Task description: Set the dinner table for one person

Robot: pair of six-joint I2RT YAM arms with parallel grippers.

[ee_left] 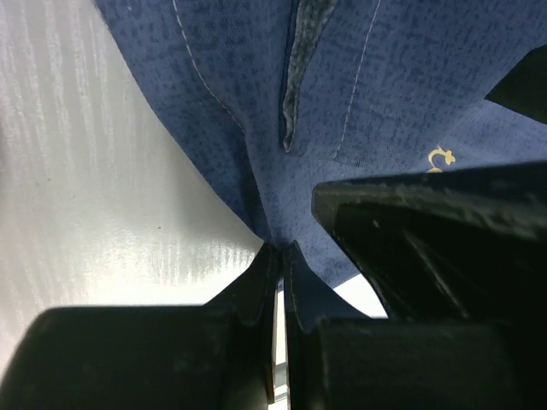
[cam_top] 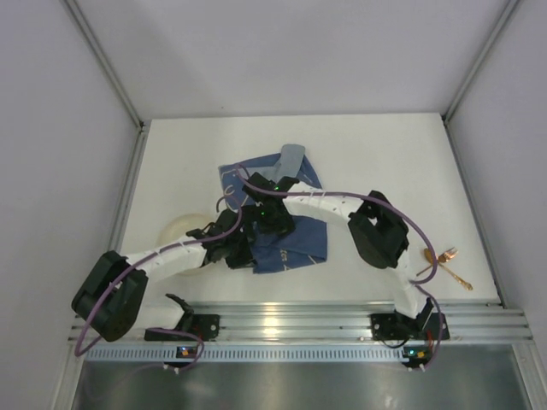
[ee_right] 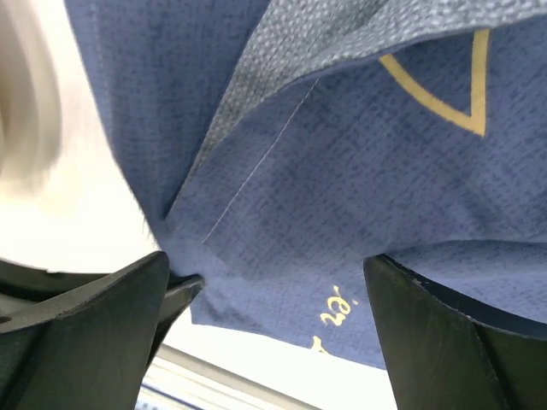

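Top view: the white surface (cam_top: 385, 154) carries a crumpled blue cloth (cam_top: 301, 243) near its middle. Both arms reach in over it. The left tool (cam_top: 242, 242) sits at the cloth's left edge, and the right tool (cam_top: 267, 212) is just beyond it, above the cloth. How either one's jaws stand cannot be told from here. A pale plate (cam_top: 181, 226) lies just outside the left tool, partly under its arm. Copper cutlery (cam_top: 446, 260) lies well out to the right tool's far side. The ribbed rail (cam_top: 291, 320) runs behind both tools.

Left wrist view: the left tool (ee_left: 275, 252) is pressed together, pinching a gathered fold of the blue cloth (ee_left: 385, 102). The cloth fans out ahead of the tips, with bare surface (ee_left: 102, 188) to one side.

Right wrist view: the right tool (ee_right: 282, 286) stands spread wide and clamps nothing. The blue cloth (ee_right: 342, 171), with its gold line marks, lies below and ahead of the gap. White surface (ee_right: 94, 213) shows beside one finger.
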